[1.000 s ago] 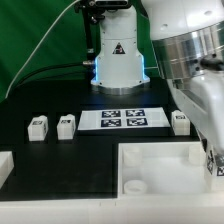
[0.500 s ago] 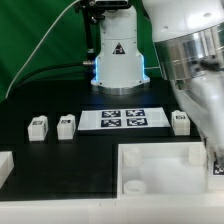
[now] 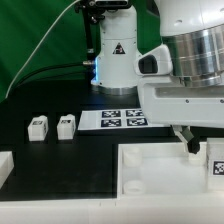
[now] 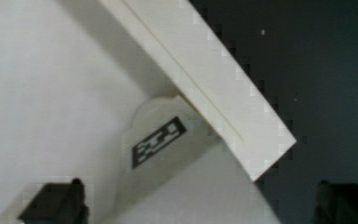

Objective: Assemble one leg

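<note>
Hand [image 4: 194,203] is hovering spread above the leg [image 4: 156,140], which is standing upright inside the tray [image 3: 160,165] against its rim. Closing off-centre is risking a finger [image 4: 53,201] catching the rim, tipping the leg.

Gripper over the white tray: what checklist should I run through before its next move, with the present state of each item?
1. Gripper holds nothing: cannot tell in the exterior view; in the wrist view nothing sits between the fingertips, so ok.
2. Target leg in sight: ok, its tag shows beside the tray wall.
3. Leg centred between the fingers: ok, it sits about midway between them.
4. Two spare legs lying flat and apart on the table: ok.
5. Marker board clear of the arm: cannot tell, partly hidden.
</note>
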You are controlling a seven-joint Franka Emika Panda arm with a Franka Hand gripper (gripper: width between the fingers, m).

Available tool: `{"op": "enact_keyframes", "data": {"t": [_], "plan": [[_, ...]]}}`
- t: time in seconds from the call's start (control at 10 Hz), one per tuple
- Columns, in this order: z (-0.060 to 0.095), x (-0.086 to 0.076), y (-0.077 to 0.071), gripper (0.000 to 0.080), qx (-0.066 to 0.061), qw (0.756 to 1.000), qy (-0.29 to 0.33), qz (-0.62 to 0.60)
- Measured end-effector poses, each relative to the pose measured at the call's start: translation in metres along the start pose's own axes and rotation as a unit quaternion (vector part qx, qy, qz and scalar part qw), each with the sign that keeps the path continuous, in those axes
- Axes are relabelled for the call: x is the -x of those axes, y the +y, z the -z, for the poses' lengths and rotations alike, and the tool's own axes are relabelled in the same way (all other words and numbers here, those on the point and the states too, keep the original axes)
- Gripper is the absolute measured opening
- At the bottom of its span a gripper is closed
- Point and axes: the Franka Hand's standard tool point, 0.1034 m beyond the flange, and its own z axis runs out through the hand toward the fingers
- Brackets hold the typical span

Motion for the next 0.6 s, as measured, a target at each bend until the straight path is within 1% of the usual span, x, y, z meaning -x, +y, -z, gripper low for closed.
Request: {"op": "enact_keyframes", "data": {"t": [0.1, 0.2, 0.3, 0.4, 0.5, 0.6], "plan": [[0.0023, -0.0022, -0.0029, 0.0649, 0.029, 0.989, 0.007, 0.148], [0.0018, -0.0002, -0.0055, 0.0649, 0.035, 0.982, 0.008, 0.188], [0.0015, -0.0008, -0.0038, 0.0642, 0.033, 0.983, 0.007, 0.180], [0.0014, -0.0008, -0.0039, 0.0526, 0.033, 0.988, 0.008, 0.153], [0.0011, 0.0006, -0.0057, 0.0526, 0.027, 0.995, 0.007, 0.095], [0.0012, 0.0011, -0.0064, 0.0316, 0.023, 0.999, 0.007, 0.024]]}}
